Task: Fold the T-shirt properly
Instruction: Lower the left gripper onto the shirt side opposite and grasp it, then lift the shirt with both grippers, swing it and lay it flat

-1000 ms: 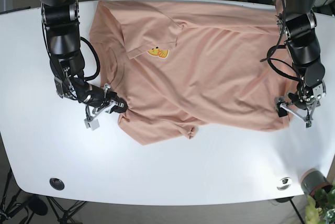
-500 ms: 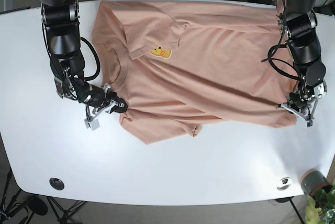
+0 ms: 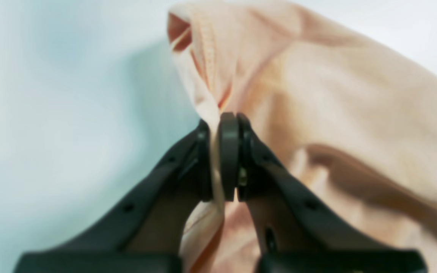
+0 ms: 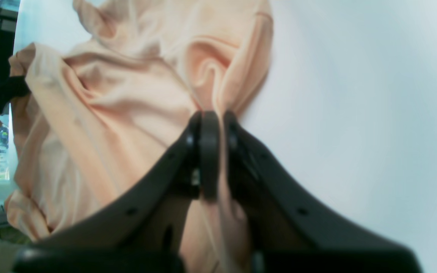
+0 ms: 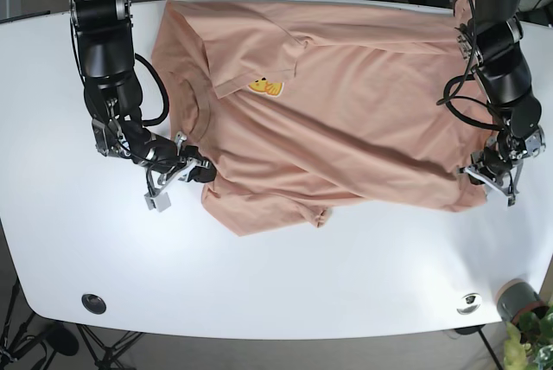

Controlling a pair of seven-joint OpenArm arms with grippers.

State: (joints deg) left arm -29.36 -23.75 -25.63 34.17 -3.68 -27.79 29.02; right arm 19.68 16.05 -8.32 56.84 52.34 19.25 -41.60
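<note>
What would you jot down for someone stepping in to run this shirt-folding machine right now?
Left gripper: fingers shut on the T-shirt, pinching a hem corner at the base view's right edge.
Right gripper: fingers shut on the T-shirt, at its edge near the sleeve on that view's left.
The peach T-shirt lies spread across the white table, wrinkled, with one sleeve flipped over near the yellow logo.
Done: both grasps are secured. Left: only the far side is folded in so far, so folding the near side remains.
</note>
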